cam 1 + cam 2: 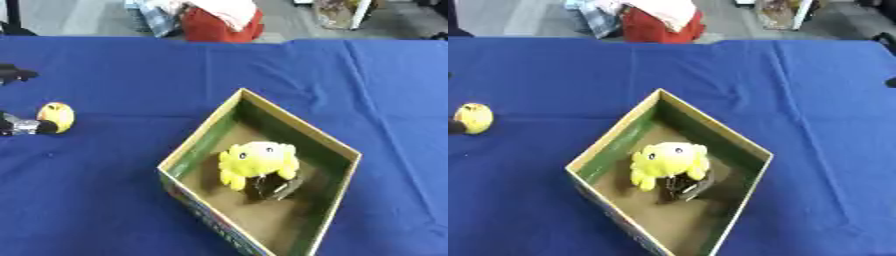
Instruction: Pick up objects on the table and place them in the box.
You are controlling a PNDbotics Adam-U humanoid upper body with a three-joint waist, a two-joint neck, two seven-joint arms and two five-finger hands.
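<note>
While upright, yellow toy [57, 116], long axis horizontal.

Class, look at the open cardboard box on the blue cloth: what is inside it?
Inside the box sits a yellow plush toy. A small dark object lies partly under the toy; its covered part cannot be seen, so it cannot be identified. Bare brown floor fills the rest.

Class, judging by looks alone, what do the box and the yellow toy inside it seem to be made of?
The box: probably cardboard, matte, with thin straight walls and a plain brown floor. The yellow toy: likely plush fabric, with a soft rounded shape and a dull, unshiny surface. Neither can be settled for certain.
</note>
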